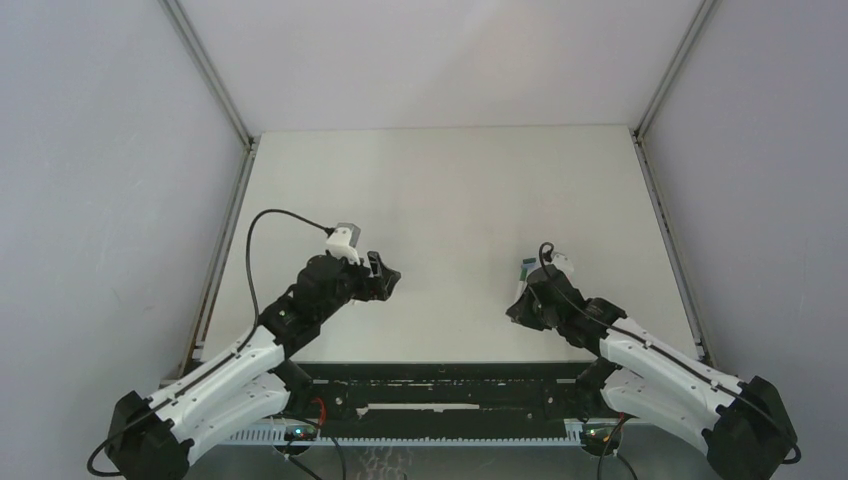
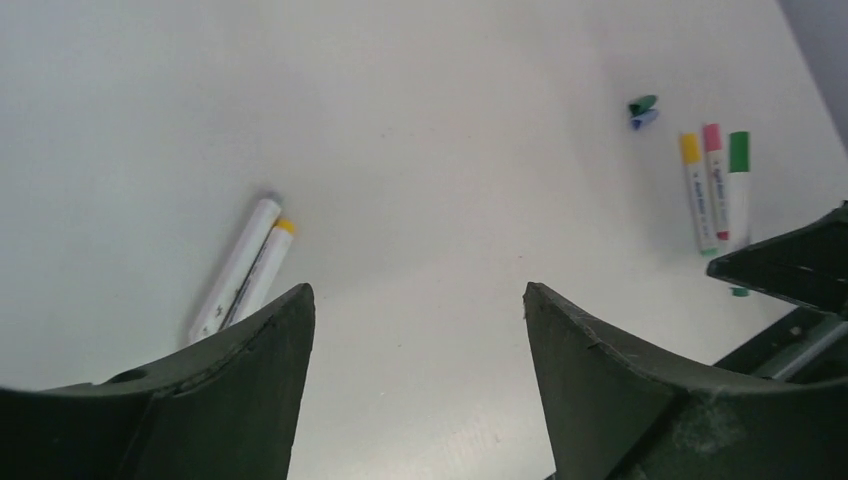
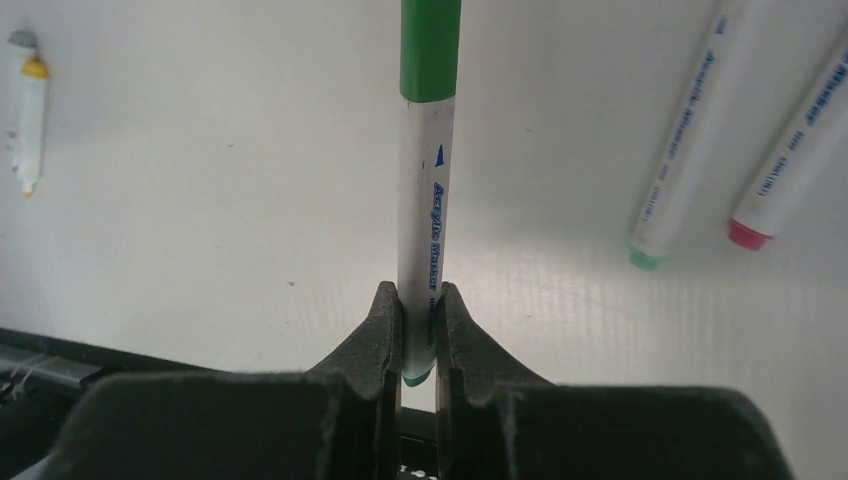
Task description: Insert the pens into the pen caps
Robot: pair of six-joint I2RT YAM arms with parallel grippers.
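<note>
You get soft, even overhead light in the top view: the white table (image 1: 440, 190) reads bright without glare, and the arms throw only faint shadows. In your left wrist view the table greys toward 9 o'clock, the pair of pens (image 2: 238, 262) at 8 o'clock casts thin soft shadows, and the left gripper fingers (image 2: 230, 400) are near-black and slightly blurred. In your right wrist view a brighter patch lies at the 4 o'clock side of the green-capped pen (image 3: 425, 200), whose print is sharp; the right gripper fingers (image 3: 385, 330) are underexposed.
</note>
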